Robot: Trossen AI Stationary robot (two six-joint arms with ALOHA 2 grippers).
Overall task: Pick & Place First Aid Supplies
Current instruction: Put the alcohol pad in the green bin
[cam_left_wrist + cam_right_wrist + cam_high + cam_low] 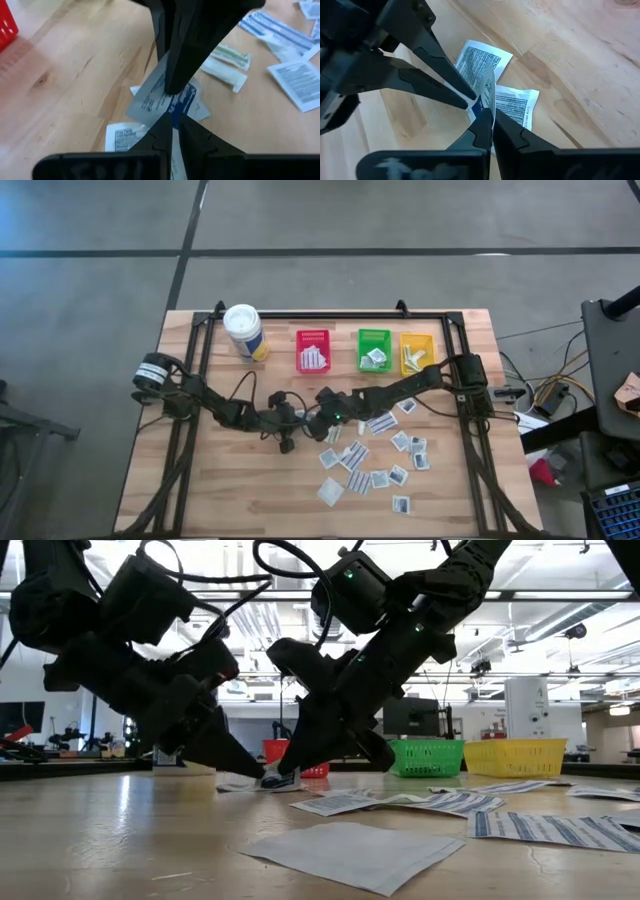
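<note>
My two grippers meet over the middle of the table, left gripper (296, 421) and right gripper (318, 418), both shut on one small white packet with a dark-blue print (152, 95). In the low view the packet (277, 779) sits just above the tabletop between the two sets of fingers. Two more white packets (516, 104) lie flat on the wood right beneath it. Many other first aid packets (372, 455) lie scattered to the right and toward the near edge. My left gripper (172, 124) pinches the packet's blue-printed edge (176, 106) between its two fingers, which slant down from the table's left. The packet stands on edge, tilted; whether it touches the packets below I cannot tell. My right gripper (489, 120) pinches the same packet by its blue-printed lower edge (481, 106), right beside the left fingertips (462, 92). Its fingers slant down from the table's right. The packet rises upright from the hold, edge-on to this view.
At the far edge stand a red bin (313, 350), a green bin (374, 350) and a yellow bin (417, 352), each with some packets inside. A white canister with a yellow label (243, 330) stands left of them. Bare wood lies at the near left.
</note>
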